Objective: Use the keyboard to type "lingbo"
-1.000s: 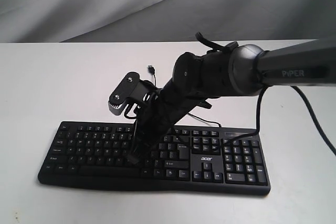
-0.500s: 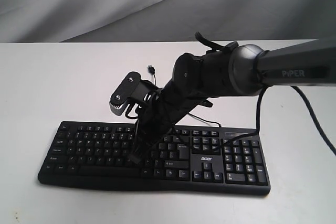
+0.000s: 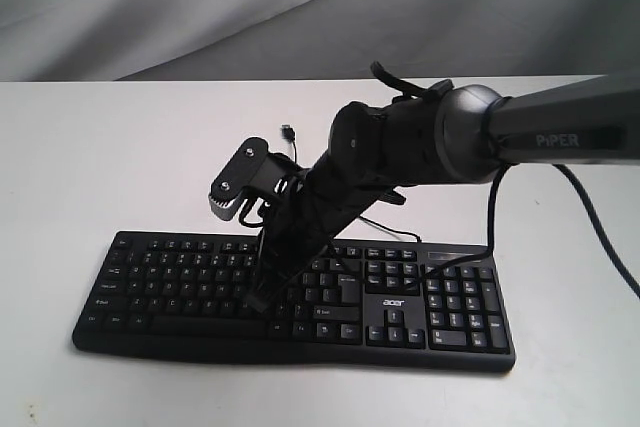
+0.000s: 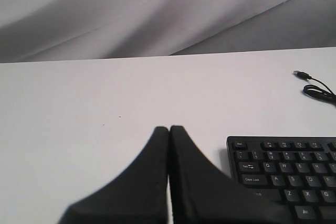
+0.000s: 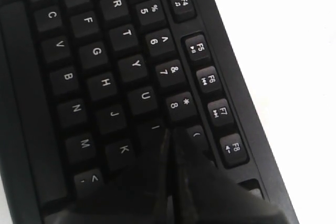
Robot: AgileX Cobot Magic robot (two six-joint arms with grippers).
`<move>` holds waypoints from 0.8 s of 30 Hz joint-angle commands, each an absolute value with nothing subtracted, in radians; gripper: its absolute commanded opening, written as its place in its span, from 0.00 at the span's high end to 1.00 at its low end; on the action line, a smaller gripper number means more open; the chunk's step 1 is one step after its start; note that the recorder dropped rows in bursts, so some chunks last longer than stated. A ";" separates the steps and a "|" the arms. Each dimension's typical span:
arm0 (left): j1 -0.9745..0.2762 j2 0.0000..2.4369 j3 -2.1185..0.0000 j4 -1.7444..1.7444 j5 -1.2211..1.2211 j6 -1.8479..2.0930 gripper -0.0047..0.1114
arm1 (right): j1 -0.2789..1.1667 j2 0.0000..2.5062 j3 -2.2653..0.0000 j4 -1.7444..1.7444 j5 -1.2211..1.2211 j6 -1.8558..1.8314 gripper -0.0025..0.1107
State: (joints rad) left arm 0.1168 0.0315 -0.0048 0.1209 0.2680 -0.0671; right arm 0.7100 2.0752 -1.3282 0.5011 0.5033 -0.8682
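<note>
The black keyboard [image 3: 180,282] with white legends and an acer logo lies across the white table [image 3: 120,147]. My right gripper [image 3: 258,299] reaches in from the right, slanting down onto the letter keys left of the middle. In the right wrist view the right gripper [image 5: 169,131] is shut with nothing between its fingers. Its tip sits at the edge of the I key [image 5: 152,129], beside the 9 key [image 5: 197,134]. My left gripper [image 4: 169,128] is shut and empty above bare table, beside the keyboard's [image 4: 283,171] Esc corner. It does not show in the exterior view.
The keyboard's thin black cable ends in a USB plug [image 3: 287,133] behind the keyboard, also seen as the plug [image 4: 299,73] in the left wrist view. A grey cloth backdrop [image 3: 200,7] hangs behind the table. The right arm's own cable [image 3: 590,217] trails at the right.
The right gripper has shifted very slightly to the right over the keys; otherwise nothing has visibly moved.
</note>
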 commanded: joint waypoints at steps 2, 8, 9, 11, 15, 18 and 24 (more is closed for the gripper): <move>0.118 0.037 0.000 0.117 0.262 -0.069 0.96 | 0.707 2.090 -1.322 0.498 0.498 -0.866 0.98; 0.118 0.037 0.000 0.117 0.262 -0.069 0.96 | 0.707 2.087 -1.322 0.498 0.495 -0.866 0.98; 0.118 0.037 0.000 0.117 0.262 -0.069 0.96 | 0.707 2.087 -1.322 0.498 0.495 -0.866 0.98; 0.118 0.037 0.000 0.117 0.262 -0.069 0.96 | 0.707 2.087 -1.322 0.498 0.495 -0.866 0.98; 0.118 0.037 0.000 0.117 0.262 -0.069 0.96 | 0.707 2.101 -1.322 0.498 0.498 -0.866 0.98; 0.118 0.037 0.000 0.117 0.262 -0.069 0.96 | 0.707 2.113 -1.322 0.498 0.498 -0.866 0.98; 0.118 0.037 0.000 0.117 0.262 -0.069 0.96 | 0.707 2.070 -1.322 0.496 0.518 -0.866 0.98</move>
